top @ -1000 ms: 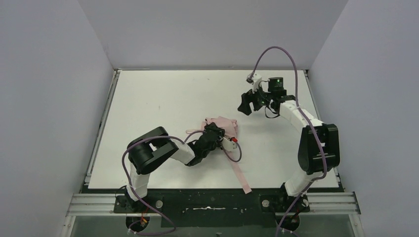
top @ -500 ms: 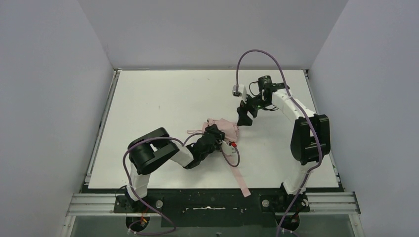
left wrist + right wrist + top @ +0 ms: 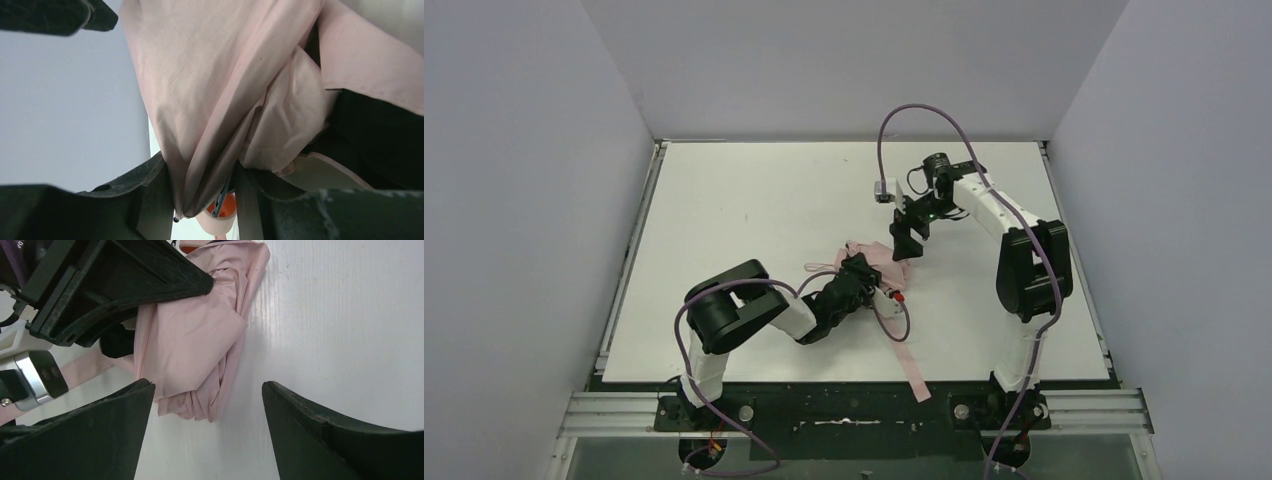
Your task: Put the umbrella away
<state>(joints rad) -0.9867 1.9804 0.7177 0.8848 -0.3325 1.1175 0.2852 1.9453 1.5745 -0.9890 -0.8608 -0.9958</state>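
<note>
- Stretched in low from the left, with the left fingers (image 3: 864, 270) narrowed onto the bunched canopy of the umbrella (image 3: 882, 253); probably done to pin the bundle so it cannot slide while being worked on.
- From the left wrist view: pink folds crammed between both fingers, with an orange button (image 3: 226, 206) peeking out below. Gripped by cloth rather than by the shaft, so likely a soft, slippery hold.
- Lying crumpled about the middle of the desk (image 3: 744, 210), collapsed but not rolled tight, loose fabric fanning toward the far side.
- Trailing from the bundle toward the near edge: the strap (image 3: 911, 362), flat and unwrapped, presumably left free for winding round the canopy.
- Hanging over the bundle's far end: the right fingers (image 3: 905, 247), spread wide with nothing held. From the right wrist view, lined up to straddle the loose folds, apparently to gather or tuck them; height above the cloth hard to tell.
- Not yet put away; gathering, rolling and strapping judged to remain.
</note>
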